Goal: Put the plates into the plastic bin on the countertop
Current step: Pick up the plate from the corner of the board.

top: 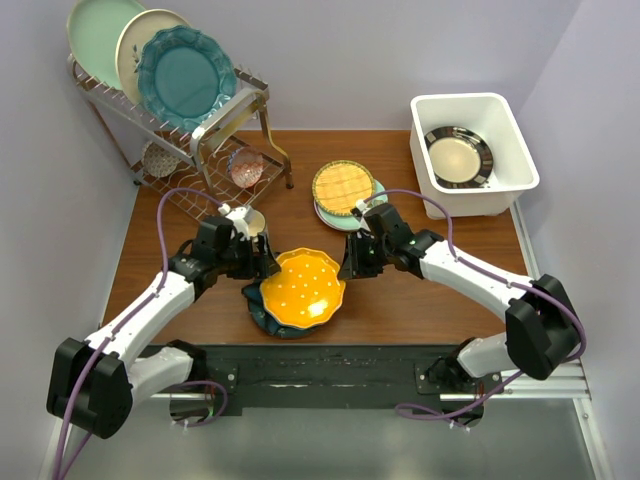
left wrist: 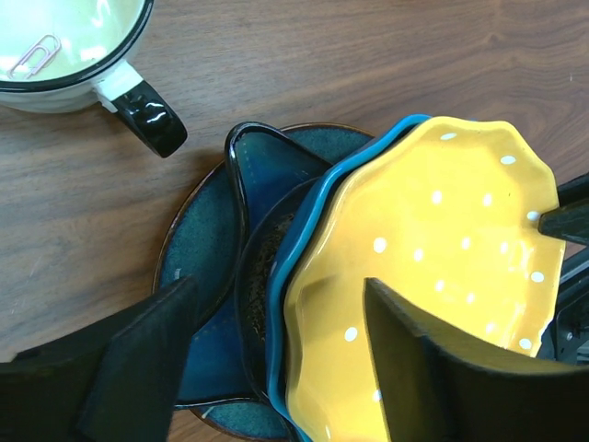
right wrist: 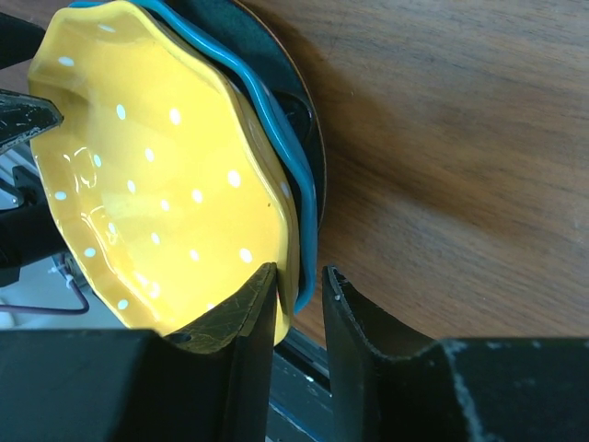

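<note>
Desk (top: 420, 290): reddish wood grain.
Bin (top: 466, 100): white, at the desk's far right corner, with a black-rimmed plate (top: 456, 157) lying flat inside.
Near stack: orange scalloped plate (top: 302, 288) tilted on top, dark teal plate (left wrist: 198, 249) lowest, centre front.
Far stack: yellow lattice plate (top: 343, 186) uppermost.
Left hand (left wrist: 276, 295): fingers spread wide over the near stack, gripping nothing.
Right hand (right wrist: 299, 276): fingers narrowly apart astride the orange plate's rim (pressing or not, cannot tell).

Pale lavender walls (top: 400, 50) rise beyond the left gripper (top: 268, 266) and flank both its sides. Wire rack (top: 228, 118) beyond-left. Grey floor (top: 400, 450) on the near side. Light even.
</note>
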Tool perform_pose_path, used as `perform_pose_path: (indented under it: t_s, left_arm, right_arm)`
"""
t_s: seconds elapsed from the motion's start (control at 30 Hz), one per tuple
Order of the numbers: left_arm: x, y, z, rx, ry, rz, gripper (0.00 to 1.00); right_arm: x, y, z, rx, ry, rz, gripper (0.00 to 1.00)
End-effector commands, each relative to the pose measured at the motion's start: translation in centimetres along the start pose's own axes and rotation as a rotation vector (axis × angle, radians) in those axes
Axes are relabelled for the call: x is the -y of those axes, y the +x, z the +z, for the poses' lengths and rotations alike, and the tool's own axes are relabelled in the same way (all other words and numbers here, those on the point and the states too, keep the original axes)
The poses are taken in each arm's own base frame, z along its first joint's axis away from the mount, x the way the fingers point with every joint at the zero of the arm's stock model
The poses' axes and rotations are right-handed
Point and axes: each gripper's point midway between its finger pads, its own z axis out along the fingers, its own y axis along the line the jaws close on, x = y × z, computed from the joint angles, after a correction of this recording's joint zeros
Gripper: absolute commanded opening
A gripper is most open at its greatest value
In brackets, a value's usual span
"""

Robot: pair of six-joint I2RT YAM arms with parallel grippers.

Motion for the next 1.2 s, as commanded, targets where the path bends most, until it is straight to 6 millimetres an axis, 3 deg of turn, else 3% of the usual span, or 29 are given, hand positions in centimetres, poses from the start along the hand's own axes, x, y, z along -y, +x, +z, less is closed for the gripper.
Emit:
perform_pose_path:
  t_s: [0.0, 0.07, 0.13, 0.3, 0.77, 0.97, 1.17]
  left_arm:
    - [1.3, -1.2, -0.5, 0.039, 0.047, 0.021, 0.72]
    - [1.6, -1.2, -0.7, 0.043, 0.06, 0.025, 0.65]
    - [1.7, -1.4, -0.9, 0.051, 0.067, 0.029, 0.65]
    - [1.8, -1.5, -1.1, 0.061, 0.066, 0.031, 0.64]
    - [3.7, -2.4, -2.3, 0.121, 0.163, 0.062, 0.64]
    - [5.0, -1.7, -1.8, 0.093, 0.24, 0.071, 0.61]
    - [4.3, 0.4, -0.2, -0.001, 0.208, 0.061, 0.61]
  right_arm:
    - [-1.1, -2.4, -1.0, 0.086, -0.021, -0.027, 0.3]
    - [-1.2, -2.4, -0.9, 0.084, -0.023, -0.026, 0.25]
    - [-1.3, -2.3, -0.8, 0.078, -0.028, -0.023, 0.15]
    - [-2.1, -3.2, -1.8, 0.105, -0.041, -0.032, 0.05]
    - [-3.2, -4.8, -6.2, 0.212, -0.036, -0.061, 0.02]
    - [-2.8, -4.5, -5.9, 0.2, -0.022, -0.063, 0.02]
    - [-2.4, -3.9, -5.1, 0.178, -0.013, -0.059, 0.02]
